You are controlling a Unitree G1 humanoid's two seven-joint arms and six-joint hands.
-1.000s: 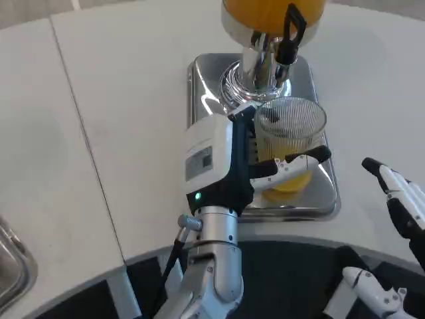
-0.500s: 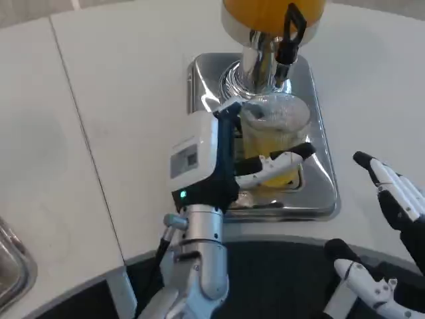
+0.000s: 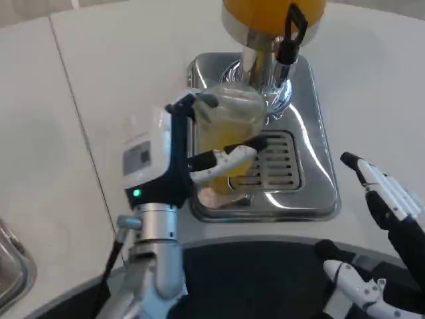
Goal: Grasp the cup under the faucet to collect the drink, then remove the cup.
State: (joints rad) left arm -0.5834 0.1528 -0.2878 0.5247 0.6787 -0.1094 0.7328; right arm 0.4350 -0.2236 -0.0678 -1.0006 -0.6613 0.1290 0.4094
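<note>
Now my left hand grips the cup w/ yellow drink, over the left part of the metal drip tray, beside the faucet, while my right hand is open w/ fingers apart.
</note>
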